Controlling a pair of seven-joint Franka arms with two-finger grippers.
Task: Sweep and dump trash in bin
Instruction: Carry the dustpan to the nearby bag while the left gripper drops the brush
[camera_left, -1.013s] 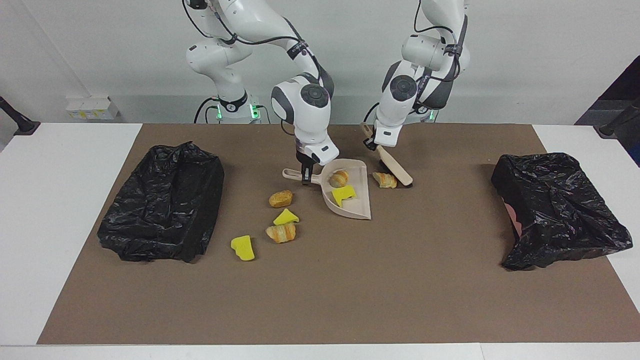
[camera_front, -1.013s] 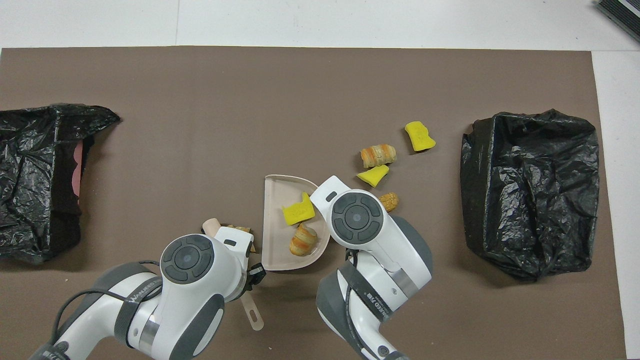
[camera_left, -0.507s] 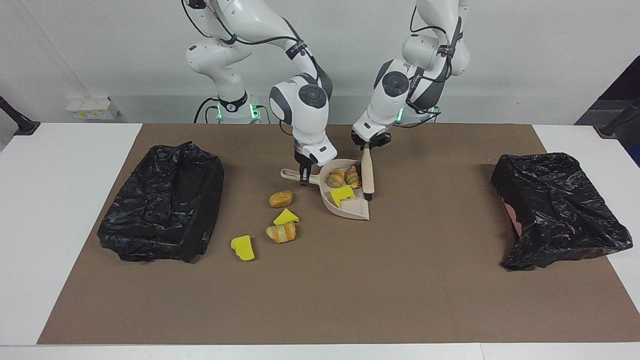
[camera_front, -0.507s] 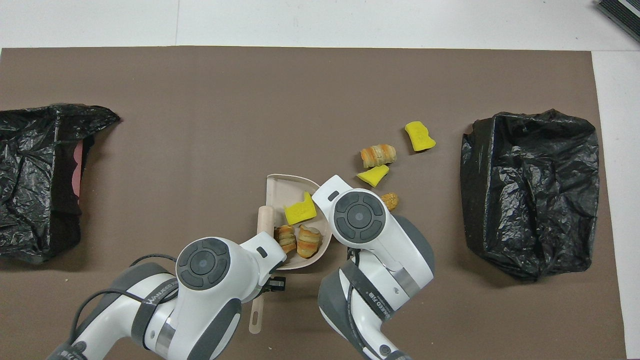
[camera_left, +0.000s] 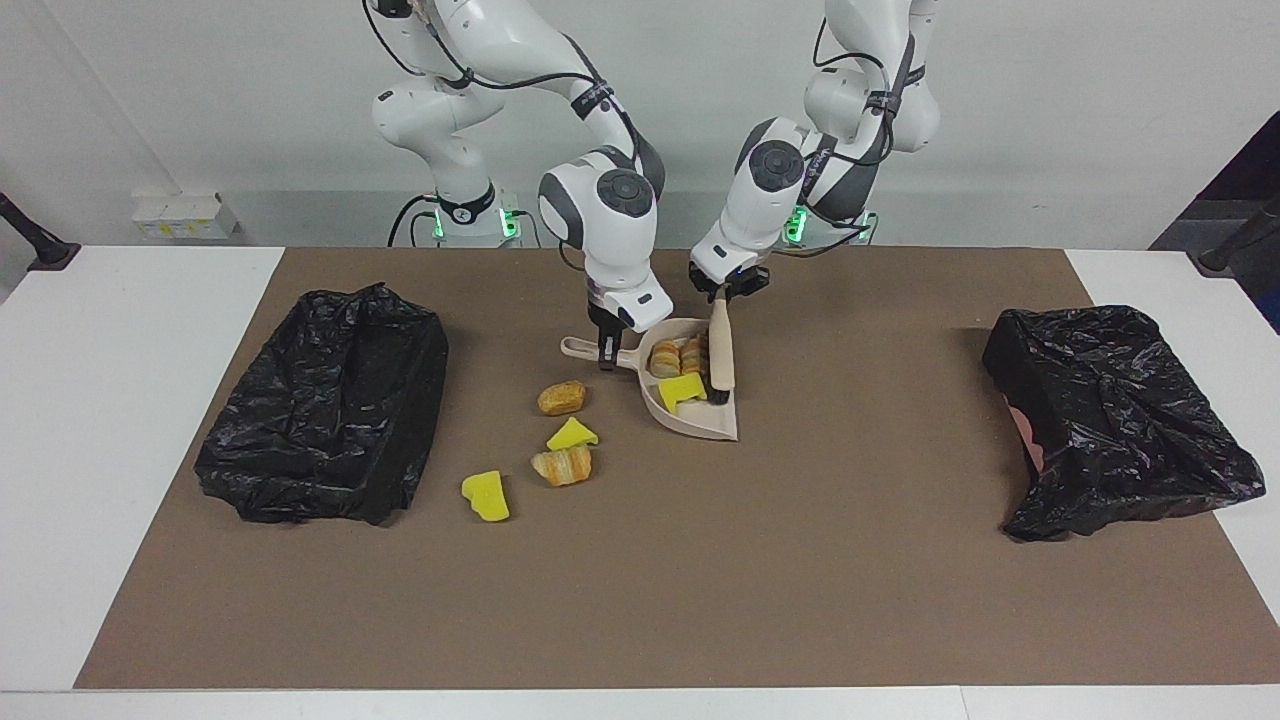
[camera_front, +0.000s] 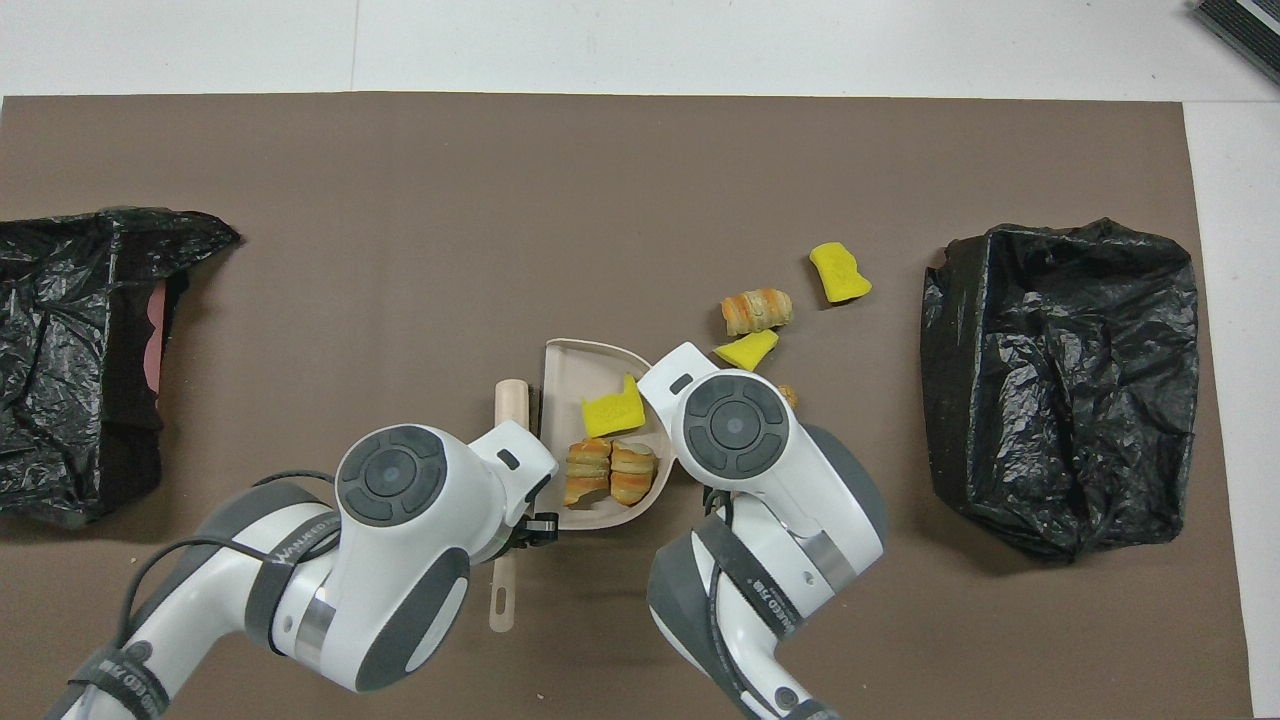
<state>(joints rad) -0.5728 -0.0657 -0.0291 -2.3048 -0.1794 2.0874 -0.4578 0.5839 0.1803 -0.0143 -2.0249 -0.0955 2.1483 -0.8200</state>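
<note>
Sitting in the beige plastic dustpan (camera_left: 700, 415) are three of the seven trash pieces, two golden-brown croissant pieces (camera_left: 678, 357) and a bright yellow sponge chunk (camera_left: 681, 390), while four more (camera_left: 561, 440) are lying loose on the brown-covered counter (camera_left: 640, 580) toward the right arm's end, and neither black-bagged bin (camera_left: 325, 445) is holding any yet. Clamped on the dustpan's handle are the right gripper (camera_left: 606, 357) fingers, and the left gripper (camera_left: 722, 296) fingers are pinching the beige hand brush (camera_left: 721, 350) shut, its head resting at the pan's mouth.

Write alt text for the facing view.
The left gripper sweeps a brush into a beige dustpan whose handle the right gripper holds; three trash pieces lie in it, four on the mat, between two black-lined bins.
</note>
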